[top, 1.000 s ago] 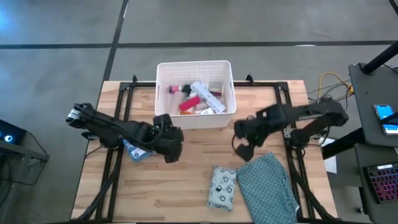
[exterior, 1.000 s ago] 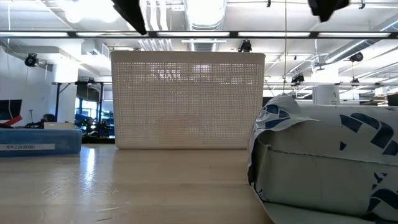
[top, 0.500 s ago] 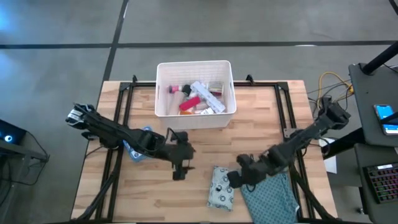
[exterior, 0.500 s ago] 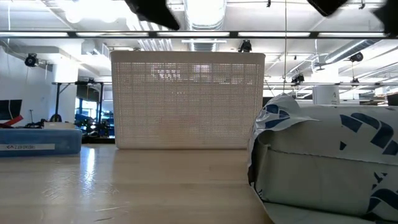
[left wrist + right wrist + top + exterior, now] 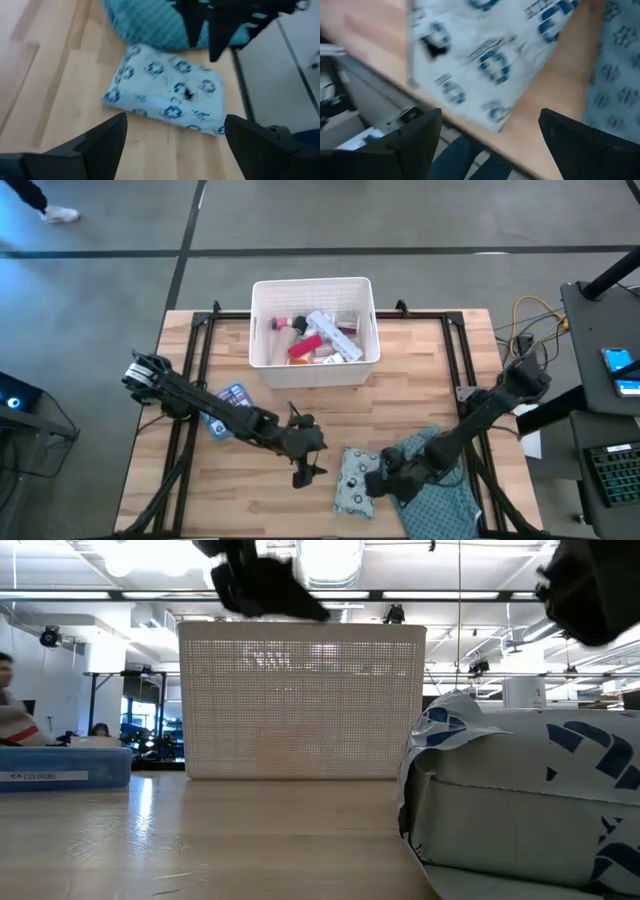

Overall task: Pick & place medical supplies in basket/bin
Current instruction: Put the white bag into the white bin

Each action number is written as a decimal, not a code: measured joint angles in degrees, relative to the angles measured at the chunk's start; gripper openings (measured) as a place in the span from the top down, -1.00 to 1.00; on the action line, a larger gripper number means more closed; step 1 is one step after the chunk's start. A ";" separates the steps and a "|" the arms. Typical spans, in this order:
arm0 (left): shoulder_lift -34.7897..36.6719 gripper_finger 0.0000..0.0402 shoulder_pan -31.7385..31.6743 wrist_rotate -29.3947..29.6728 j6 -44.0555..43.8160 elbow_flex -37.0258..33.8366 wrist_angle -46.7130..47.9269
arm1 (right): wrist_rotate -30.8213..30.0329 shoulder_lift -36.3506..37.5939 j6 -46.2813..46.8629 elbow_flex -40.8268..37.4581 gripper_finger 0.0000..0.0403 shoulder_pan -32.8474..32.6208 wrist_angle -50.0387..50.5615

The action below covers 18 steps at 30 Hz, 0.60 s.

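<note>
Low in the middle of the high view, I've got both arms closing on the patterned pouch [image 5: 358, 479], which lies flat on the bench [image 5: 420, 380] just beside the teal cloth [image 5: 440, 490]. Left gripper [image 5: 308, 470] sits to the pouch's left, jaws apart; right gripper [image 5: 385, 477] hangs at the pouch's right edge, jaws apart too, nothing held. My read: only one arm should take it, pinching across the pouch's short side and staying clear of the cloth, then lift high enough to clear the rim of the white basket [image 5: 262, 320] at upper centre, already holding several supplies. The blue first-aid box [image 5: 232, 396] waits at left. Compared with a second ago, both arms have swung down from beside the basket, and the right jaws have widened.
</note>
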<state>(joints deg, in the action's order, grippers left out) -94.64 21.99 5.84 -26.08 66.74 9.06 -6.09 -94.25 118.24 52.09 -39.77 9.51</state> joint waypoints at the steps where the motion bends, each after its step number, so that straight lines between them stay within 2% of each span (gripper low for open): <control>1: -0.88 -0.55 0.11 0.07 -1.44 0.02 0.13 | -0.06 -1.12 0.00 0.01 -0.59 0.00 -0.27; 7: -5.97 -0.55 0.74 -1.56 -8.57 1.36 -0.04 | -1.10 -6.71 1.62 0.17 -0.59 0.00 -2.35; 13: -11.80 -0.55 2.48 -2.74 -11.12 4.96 -0.39 | -7.23 -10.30 1.63 2.98 -0.57 0.07 -3.05; 18: -16.48 -0.55 3.20 -4.52 -11.15 7.98 -0.92 | -14.71 -11.38 1.61 4.16 -0.55 0.20 -2.82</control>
<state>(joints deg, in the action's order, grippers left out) -111.12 25.19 1.32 -37.23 74.72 8.14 -20.80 -105.63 119.85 56.25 -39.57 6.69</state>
